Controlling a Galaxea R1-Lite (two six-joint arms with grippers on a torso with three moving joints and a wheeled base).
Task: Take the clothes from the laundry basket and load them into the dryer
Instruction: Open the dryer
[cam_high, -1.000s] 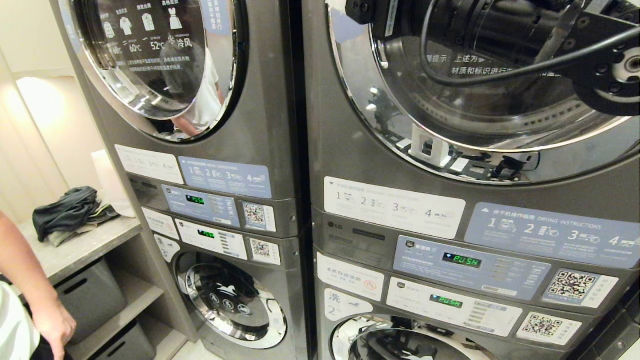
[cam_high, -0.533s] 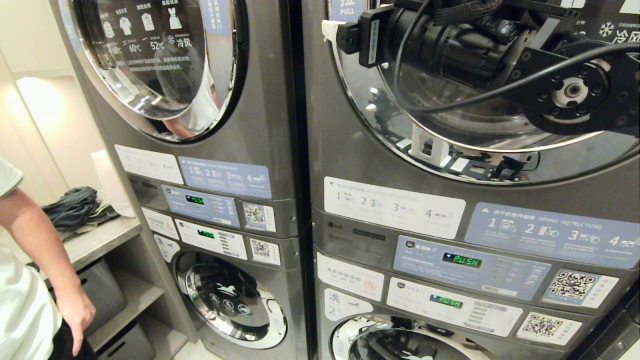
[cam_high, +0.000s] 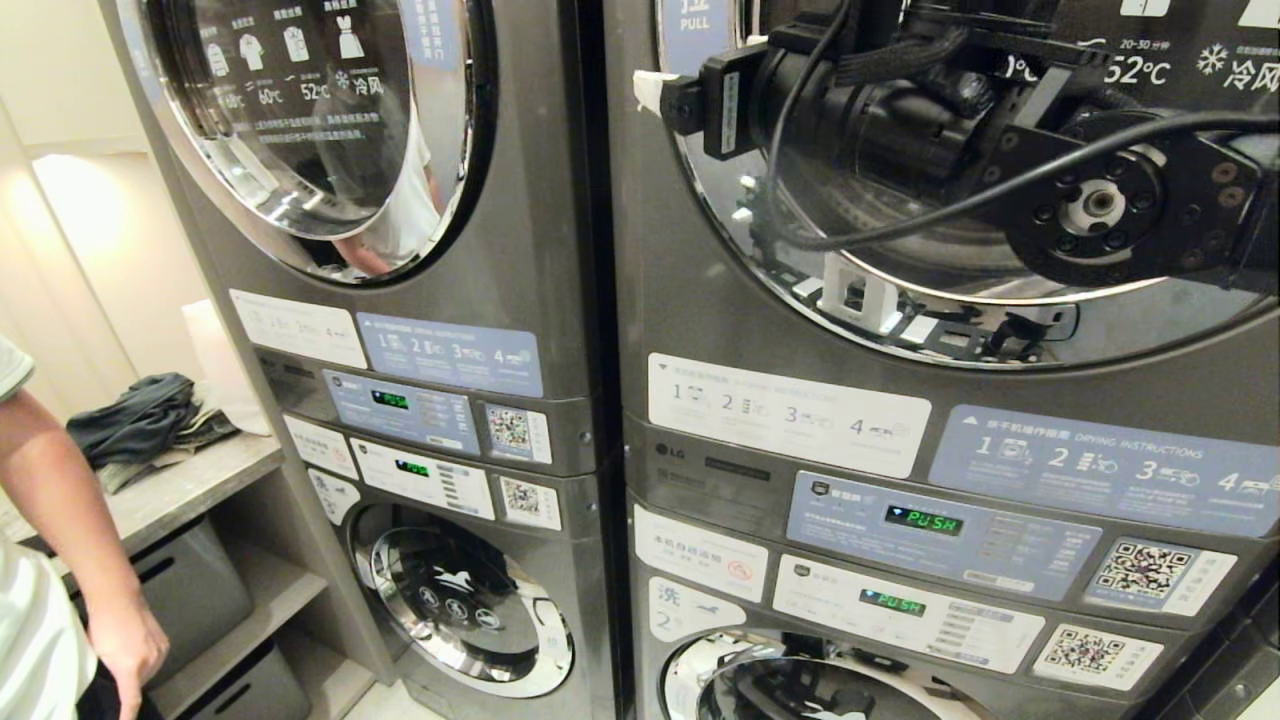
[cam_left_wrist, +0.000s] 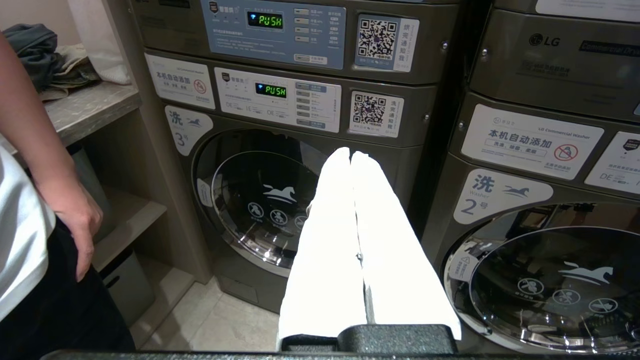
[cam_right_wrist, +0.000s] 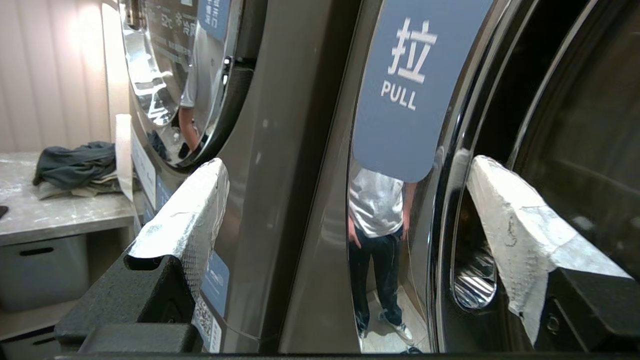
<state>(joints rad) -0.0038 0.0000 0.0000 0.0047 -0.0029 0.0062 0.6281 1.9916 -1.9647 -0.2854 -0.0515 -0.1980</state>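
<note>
Two stacked machines fill the head view; the right-hand dryer (cam_high: 930, 300) sits on top, its round door (cam_high: 960, 200) shut. Right gripper (cam_right_wrist: 345, 215) is raised at the left rim of that door, fingers (cam_right_wrist: 195, 210) spread wide with nothing between them, straddling the chrome edge just below the blue PULL label (cam_right_wrist: 405, 90); one pad lies over the grey casing, the other over the dark glass. Whether either pad touches the rim cannot be told. Left gripper (cam_left_wrist: 352, 165) is parked low in front of the washers, white fingers pressed together, empty. Laundry basket is in no view, so its place is unknown; only folded dark clothes (cam_high: 140, 425) on a shelf (cam_high: 190, 485) at far left, with a person's arm (cam_high: 60, 520) near it. Step in hand, by judgement: opening the dryer door before any loading. Next move likely calls for seating the fingers behind the rim at the label, closing, then pulling outward along the hinge arc, which looks to be on the right. Risk: pads slipping off the smooth chrome
</note>
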